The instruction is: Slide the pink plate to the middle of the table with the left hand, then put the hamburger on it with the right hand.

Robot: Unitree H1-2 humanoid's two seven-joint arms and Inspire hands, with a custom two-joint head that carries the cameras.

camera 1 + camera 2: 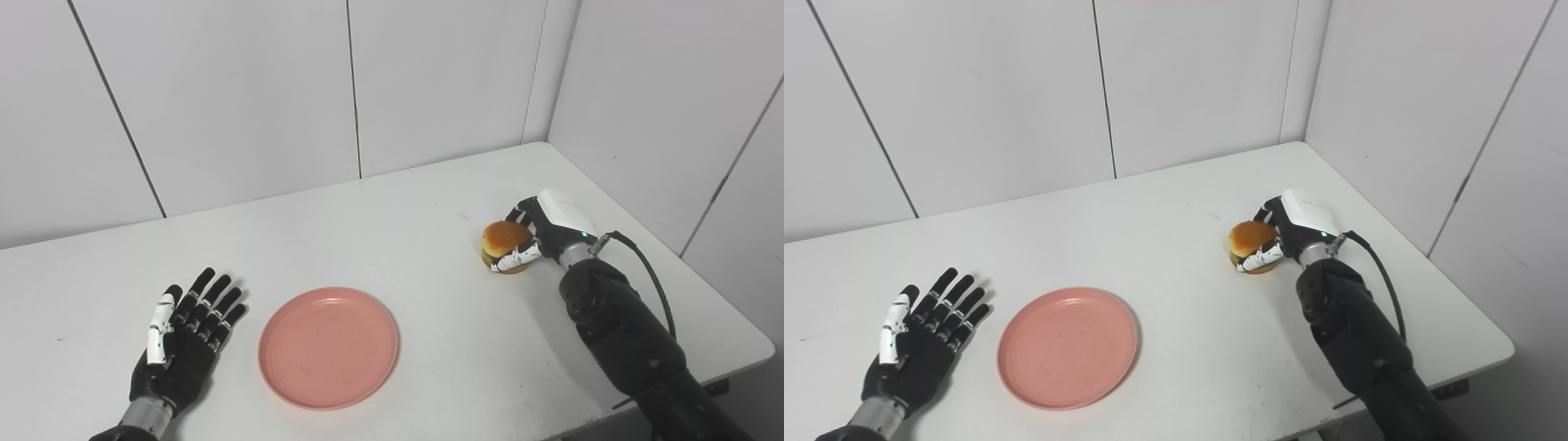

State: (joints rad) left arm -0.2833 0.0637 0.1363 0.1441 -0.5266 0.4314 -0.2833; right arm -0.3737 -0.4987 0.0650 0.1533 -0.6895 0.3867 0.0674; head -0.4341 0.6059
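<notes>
On the white bench [392,202], the pink plate [329,346] lies flat and bare toward the near edge, somewhat left of centre. Just to its left, the left hand [184,343] rests palm up on the surface with its fingers spread wide, holding nothing and not touching the plate. Well apart on the right side, the hamburger [506,245] (golden bun on top, darker filling showing at its lower edge) sits on the bench. The right hand [539,236] is wrapped around it from the right, its thumb across the near side and its fingers curling behind the far side. White wall panels [245,92] stand behind the bench.
</notes>
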